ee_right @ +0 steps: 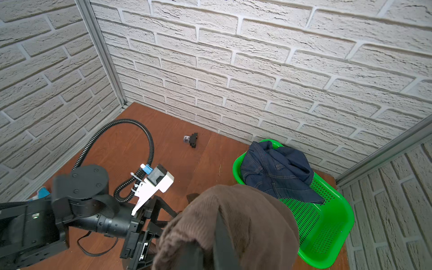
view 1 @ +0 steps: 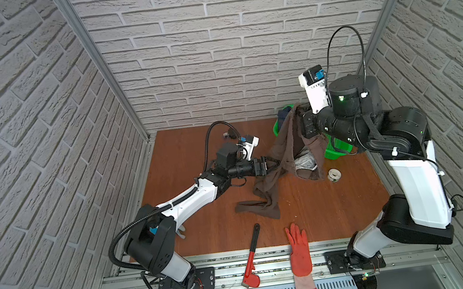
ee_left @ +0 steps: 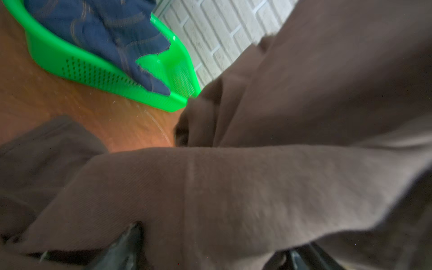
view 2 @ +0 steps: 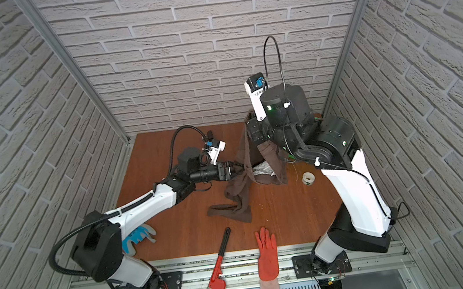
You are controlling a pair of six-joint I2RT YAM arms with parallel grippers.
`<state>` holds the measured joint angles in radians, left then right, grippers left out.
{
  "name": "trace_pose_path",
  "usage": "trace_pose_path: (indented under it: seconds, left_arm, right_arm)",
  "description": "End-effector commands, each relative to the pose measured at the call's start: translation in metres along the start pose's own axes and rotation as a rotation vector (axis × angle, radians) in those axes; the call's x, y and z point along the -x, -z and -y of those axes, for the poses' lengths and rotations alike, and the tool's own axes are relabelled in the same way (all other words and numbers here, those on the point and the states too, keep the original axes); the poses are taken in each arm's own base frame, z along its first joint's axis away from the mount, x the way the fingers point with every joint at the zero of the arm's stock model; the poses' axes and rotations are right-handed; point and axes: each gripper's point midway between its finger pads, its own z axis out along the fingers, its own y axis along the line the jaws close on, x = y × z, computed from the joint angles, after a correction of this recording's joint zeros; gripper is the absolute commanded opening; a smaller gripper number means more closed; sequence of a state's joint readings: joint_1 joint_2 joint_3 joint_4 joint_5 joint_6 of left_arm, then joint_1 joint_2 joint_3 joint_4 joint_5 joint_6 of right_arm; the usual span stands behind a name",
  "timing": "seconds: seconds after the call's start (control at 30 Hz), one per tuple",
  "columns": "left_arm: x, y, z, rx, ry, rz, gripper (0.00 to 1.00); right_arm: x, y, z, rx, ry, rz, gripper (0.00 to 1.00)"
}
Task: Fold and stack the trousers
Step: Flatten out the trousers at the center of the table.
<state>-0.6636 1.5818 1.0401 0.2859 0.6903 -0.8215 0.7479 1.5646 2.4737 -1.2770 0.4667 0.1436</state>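
Right gripper clamped on trousers, held high; fabric hangs below it, tail crumpled on counter. Left gripper jaws apart, fabric draped across them. Green basket just behind right gripper; open counter on far side of left gripper; wrench, red glove side by side, at counter's near edge.

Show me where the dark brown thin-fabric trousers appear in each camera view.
Top view: dark brown trousers hang mid-table.
Top view: trousers mid-table too.
Left wrist: trousers fill the foreground, before the green plastic basket.
Right wrist: trousers bunched nearest the camera.
Shared landmark: white brick wall.
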Motion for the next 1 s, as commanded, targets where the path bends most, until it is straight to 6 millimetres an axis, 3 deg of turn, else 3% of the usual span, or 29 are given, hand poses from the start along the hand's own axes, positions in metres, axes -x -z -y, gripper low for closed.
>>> trace_pose_path:
  seconds: [0.0, 0.1, 0.17, 0.27, 0.33, 0.5, 0.57, 0.67, 0.83, 0.97]
  left_arm:
    - [0.010, -0.003, 0.007, -0.029, -0.046, 0.027, 0.62]
    - [0.016, 0.001, -0.001, 0.048, -0.073, 0.025, 0.22]
    - [0.023, 0.016, -0.007, 0.127, -0.098, 0.043, 0.01]
    - [0.042, 0.066, -0.018, 0.302, -0.143, 0.118, 0.00]
    - [0.057, 0.117, -0.017, 0.440, -0.186, 0.183, 0.00]
    - [0.076, 0.237, 0.016, 0.740, -0.309, 0.290, 0.00]
    - [0.078, 0.264, 0.027, 0.805, -0.331, 0.297, 0.00]
    - [0.074, 0.277, 0.024, 0.854, -0.329, 0.248, 0.00]
    - [0.055, 0.253, -0.020, 0.855, -0.232, 0.115, 0.00]
    - [0.039, 0.239, -0.057, 0.879, -0.158, 0.047, 0.00]
  right_arm:
    - [0.026, 0.023, 0.014, -0.013, -0.069, 0.124, 0.06]
    - [0.022, 0.021, 0.016, -0.018, -0.076, 0.118, 0.06]
    - [0.018, 0.021, 0.018, -0.023, -0.079, 0.113, 0.06]
    - [0.012, 0.021, 0.024, -0.039, -0.092, 0.105, 0.06]
    - [0.005, 0.019, 0.027, -0.047, -0.102, 0.095, 0.06]
    - [-0.022, 0.003, 0.034, -0.064, -0.144, 0.037, 0.07]
    - [-0.036, -0.009, 0.038, -0.080, -0.164, 0.003, 0.07]
    - [-0.064, -0.034, 0.049, -0.117, -0.196, -0.060, 0.07]
    - [-0.107, -0.072, 0.068, -0.192, -0.200, -0.168, 0.07]
    - [-0.133, -0.091, 0.077, -0.229, -0.182, -0.242, 0.07]
